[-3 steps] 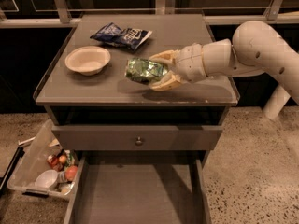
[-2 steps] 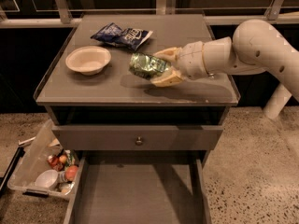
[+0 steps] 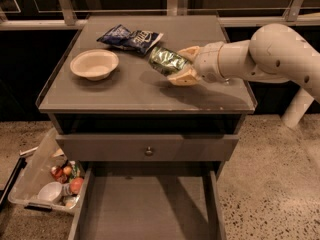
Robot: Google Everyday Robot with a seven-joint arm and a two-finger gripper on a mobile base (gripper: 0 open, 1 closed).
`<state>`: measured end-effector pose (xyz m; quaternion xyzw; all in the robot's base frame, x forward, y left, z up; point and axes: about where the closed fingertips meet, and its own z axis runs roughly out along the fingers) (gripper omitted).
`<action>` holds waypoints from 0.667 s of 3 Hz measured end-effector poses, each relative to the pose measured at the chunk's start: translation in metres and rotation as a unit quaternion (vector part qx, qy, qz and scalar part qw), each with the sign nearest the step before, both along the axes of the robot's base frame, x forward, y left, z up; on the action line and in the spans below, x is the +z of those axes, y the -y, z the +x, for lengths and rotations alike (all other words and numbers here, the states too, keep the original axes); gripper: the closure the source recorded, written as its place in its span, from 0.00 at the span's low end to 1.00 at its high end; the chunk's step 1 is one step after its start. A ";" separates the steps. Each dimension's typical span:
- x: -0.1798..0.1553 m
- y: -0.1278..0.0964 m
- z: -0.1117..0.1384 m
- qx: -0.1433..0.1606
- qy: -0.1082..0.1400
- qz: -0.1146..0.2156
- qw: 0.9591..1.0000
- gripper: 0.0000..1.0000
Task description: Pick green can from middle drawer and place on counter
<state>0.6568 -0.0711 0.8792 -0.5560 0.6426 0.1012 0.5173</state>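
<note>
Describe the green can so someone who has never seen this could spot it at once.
Look at the grey counter, right of centre, where the gripper reaches in from the right. Between its jaws is the green can, tilted, just in front of the blue chip bag. It is the only shiny green thing there; the bowl to its left is pale.

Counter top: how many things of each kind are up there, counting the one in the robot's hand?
Green can: 1, held by the gripper over the counter
Bowl: 1
Blue snack bag: 1
Total: 3
</note>
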 end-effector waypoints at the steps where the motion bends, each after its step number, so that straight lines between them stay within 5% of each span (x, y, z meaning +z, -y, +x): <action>1: -0.003 0.009 0.008 -0.037 -0.011 -0.001 0.999 1.00; 2: -0.010 0.008 0.014 -0.040 -0.025 -0.003 0.999 1.00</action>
